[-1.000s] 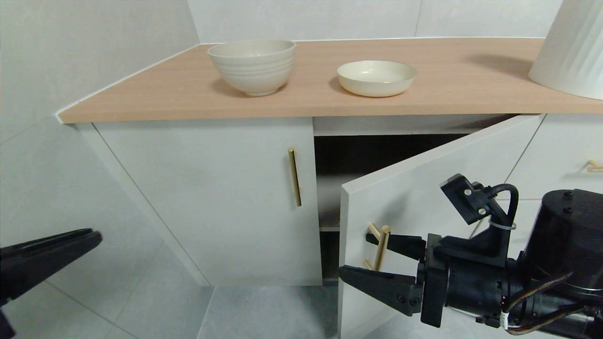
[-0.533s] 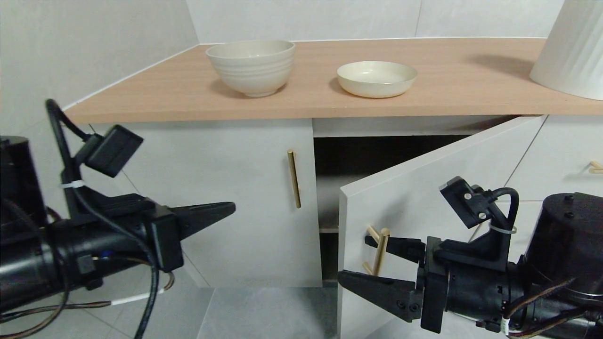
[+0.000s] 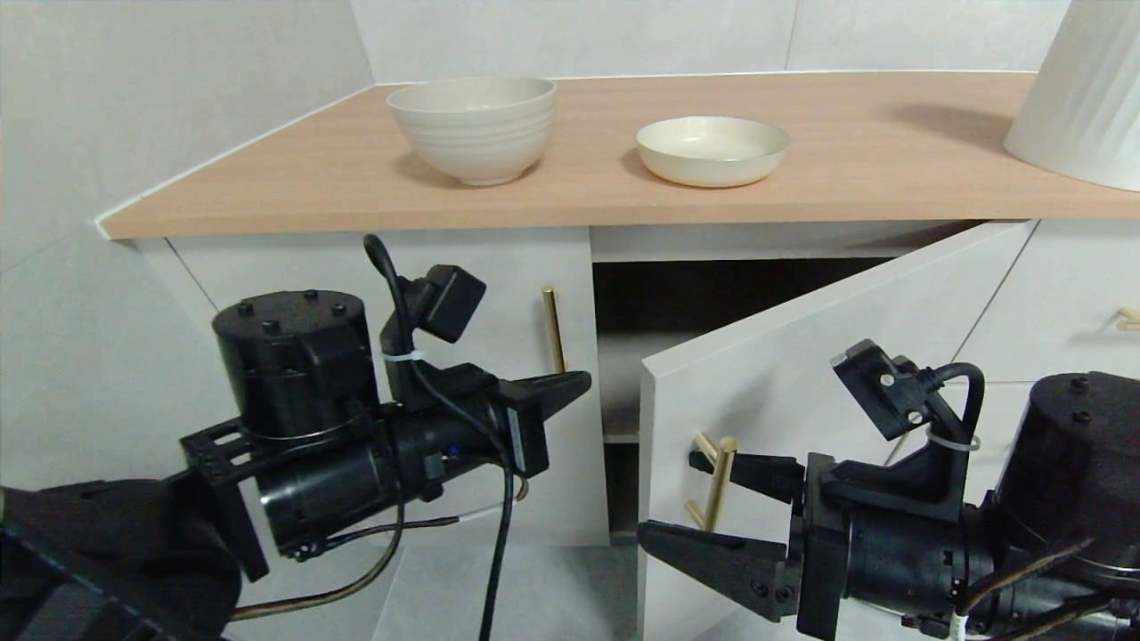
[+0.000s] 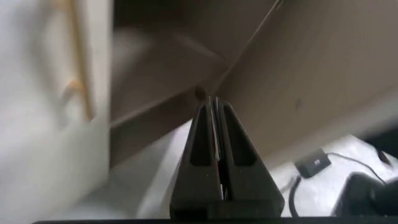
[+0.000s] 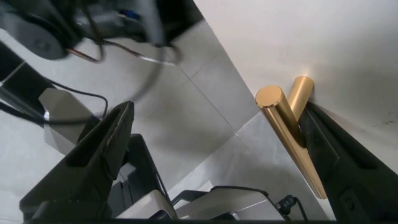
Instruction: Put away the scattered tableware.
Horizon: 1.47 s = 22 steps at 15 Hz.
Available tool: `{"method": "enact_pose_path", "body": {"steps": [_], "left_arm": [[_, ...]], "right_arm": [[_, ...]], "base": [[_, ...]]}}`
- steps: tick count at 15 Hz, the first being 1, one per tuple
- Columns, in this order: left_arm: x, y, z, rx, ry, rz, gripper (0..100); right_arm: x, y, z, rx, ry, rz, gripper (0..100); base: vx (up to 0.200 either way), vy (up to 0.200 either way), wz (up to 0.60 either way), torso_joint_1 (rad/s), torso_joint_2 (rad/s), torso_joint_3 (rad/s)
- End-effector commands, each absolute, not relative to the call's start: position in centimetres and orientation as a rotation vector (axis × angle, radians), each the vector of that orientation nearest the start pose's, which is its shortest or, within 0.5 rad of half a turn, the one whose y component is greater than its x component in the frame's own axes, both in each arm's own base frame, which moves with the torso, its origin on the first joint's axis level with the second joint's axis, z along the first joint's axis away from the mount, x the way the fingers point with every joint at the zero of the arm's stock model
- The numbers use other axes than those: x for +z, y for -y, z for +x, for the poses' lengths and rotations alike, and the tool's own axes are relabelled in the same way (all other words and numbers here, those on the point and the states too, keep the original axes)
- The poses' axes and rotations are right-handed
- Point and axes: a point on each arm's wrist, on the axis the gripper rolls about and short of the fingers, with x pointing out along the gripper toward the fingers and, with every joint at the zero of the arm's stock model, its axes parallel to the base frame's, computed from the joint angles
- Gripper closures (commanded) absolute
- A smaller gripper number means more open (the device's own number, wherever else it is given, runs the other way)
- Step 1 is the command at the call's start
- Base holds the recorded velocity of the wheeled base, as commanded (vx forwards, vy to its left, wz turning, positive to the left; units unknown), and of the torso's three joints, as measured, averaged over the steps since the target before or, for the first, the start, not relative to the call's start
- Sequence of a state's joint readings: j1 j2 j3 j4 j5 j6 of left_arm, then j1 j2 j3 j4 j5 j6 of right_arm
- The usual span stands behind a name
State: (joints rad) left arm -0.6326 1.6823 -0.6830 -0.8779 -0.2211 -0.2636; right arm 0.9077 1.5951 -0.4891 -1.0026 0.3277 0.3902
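Since the tableware is bound for the cupboard below, the wooden countertop [image 3: 846, 169] carries both pieces not yet stowed. The right cabinet door [image 3: 802, 356] stands swung out from its frame, baring a dark interior with a pale shelf [image 3: 619, 378]; the left cabinet door [image 3: 294, 267] is shut. A tall white ribbed vessel [image 3: 1082, 98] sits at the countertop's far right edge. The deep ribbed bowl [image 3: 472, 125] stands upright toward the left end, about midway between the front and back edges. The shallow dish [image 3: 712, 150] sits near it on the right, apart, above the opening. The right gripper [image 3: 690, 499] is spread wide, its jaws straddling the open door's brass pull [image 3: 720, 476] without clamping it, likely to steady or swing that door. The left gripper [image 3: 574, 385] is pinched closed and empty, pointing toward the gap just beside the shut door's bar handle [image 3: 552, 329].
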Motion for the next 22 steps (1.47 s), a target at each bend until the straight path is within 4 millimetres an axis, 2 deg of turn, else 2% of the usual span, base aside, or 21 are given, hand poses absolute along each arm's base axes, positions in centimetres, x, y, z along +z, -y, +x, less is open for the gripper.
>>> {"method": "enact_pose_path", "body": {"steps": [1, 4, 5, 7, 9, 14, 16, 19, 22], "left_arm": [[16.0, 19.7, 24.1, -0.855, -0.242, -0.218, 100], [15.0, 20.5, 24.8, -0.909, -0.205, -0.236, 100], [13.8, 21.0, 25.5, -0.908, -0.202, -0.243, 100], [12.8, 21.9, 26.5, -0.922, -0.128, -0.265, 100], [12.2, 22.9, 26.1, -0.953, -0.130, -0.266, 100], [12.4, 23.3, 25.7, -0.973, -0.154, -0.317, 100], [12.3, 23.1, 25.3, -1.011, -0.171, -0.314, 100], [12.3, 22.6, 24.5, -1.085, -0.209, -0.324, 100], [12.3, 22.7, 24.4, -1.092, -0.209, -0.324, 100]], "right_arm": [[16.4, -21.4, 13.9, 1.253, -0.372, 0.295, 0], [16.3, -21.4, 13.9, 1.251, -0.374, 0.294, 0], [16.4, -21.3, 13.8, 1.252, -0.371, 0.295, 0], [16.4, -21.3, 13.8, 1.252, -0.371, 0.295, 0], [16.3, -21.3, 13.9, 1.251, -0.375, 0.292, 0], [17.0, -20.6, 13.7, 1.216, -0.336, 0.301, 0], [16.7, -19.9, 13.9, 1.191, -0.334, 0.286, 0], [16.0, -18.0, 14.9, 1.089, -0.311, 0.242, 0], [15.8, -16.2, 13.7, 1.071, -0.312, 0.246, 0]], "base": [[0.000, 0.000, 0.00, 0.000, 0.00, 0.000], [0.000, 0.000, 0.00, 0.000, 0.00, 0.000], [0.000, 0.000, 0.00, 0.000, 0.00, 0.000], [0.000, 0.000, 0.00, 0.000, 0.00, 0.000], [0.000, 0.000, 0.00, 0.000, 0.00, 0.000], [0.000, 0.000, 0.00, 0.000, 0.00, 0.000], [0.000, 0.000, 0.00, 0.000, 0.00, 0.000], [0.000, 0.000, 0.00, 0.000, 0.00, 0.000], [0.000, 0.000, 0.00, 0.000, 0.00, 0.000]]}}
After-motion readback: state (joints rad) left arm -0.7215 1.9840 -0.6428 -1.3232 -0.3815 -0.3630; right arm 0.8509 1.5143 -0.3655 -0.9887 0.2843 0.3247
